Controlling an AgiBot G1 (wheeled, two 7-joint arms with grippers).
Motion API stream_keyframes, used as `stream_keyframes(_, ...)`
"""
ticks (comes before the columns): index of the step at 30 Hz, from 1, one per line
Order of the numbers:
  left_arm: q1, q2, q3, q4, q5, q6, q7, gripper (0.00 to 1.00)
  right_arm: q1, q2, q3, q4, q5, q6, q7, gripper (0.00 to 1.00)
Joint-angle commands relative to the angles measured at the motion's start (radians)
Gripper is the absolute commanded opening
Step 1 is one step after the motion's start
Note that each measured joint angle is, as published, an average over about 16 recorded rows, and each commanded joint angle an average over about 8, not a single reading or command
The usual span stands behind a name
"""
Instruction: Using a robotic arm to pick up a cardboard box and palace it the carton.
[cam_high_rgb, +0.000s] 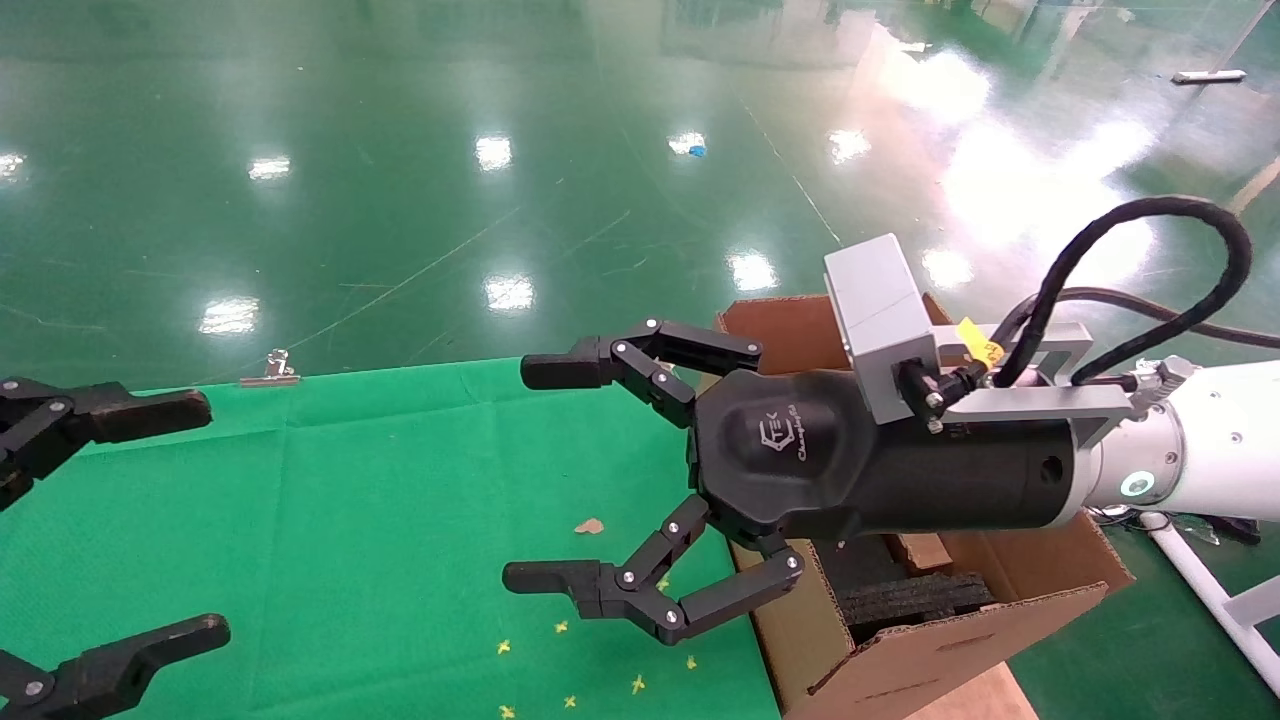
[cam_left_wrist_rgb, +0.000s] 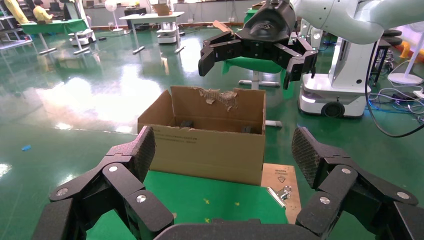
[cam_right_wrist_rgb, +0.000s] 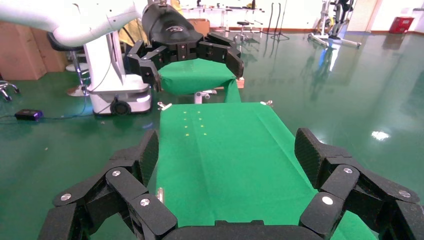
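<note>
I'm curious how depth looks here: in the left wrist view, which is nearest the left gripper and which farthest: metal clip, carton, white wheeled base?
1. metal clip, just ahead of the left gripper, at the edge of the green cloth.
2. carton, just beyond the clip.
3. white wheeled base, far behind the carton.

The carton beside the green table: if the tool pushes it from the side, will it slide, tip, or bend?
The carton would probably slide, because the cardboard under it looks smooth. Tipping seems unlikely: it is wide and low, with black foam inside. Its torn flap would likely bend easily. The open right tool hangs above the table.
</note>
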Motion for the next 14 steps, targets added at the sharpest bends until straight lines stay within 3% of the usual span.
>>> stream_keyframes(1,0.0,0.0,0.0,0.0,0.0,0.0,0.0,1.0,0.0,0.0,0.0,0.0,0.0,0.0,0.0,1.0)
stream_keyframes(14,0.0,0.0,0.0,0.0,0.0,0.0,0.0,1.0,0.0,0.0,0.0,0.0,0.0,0.0,0.0,1.0)
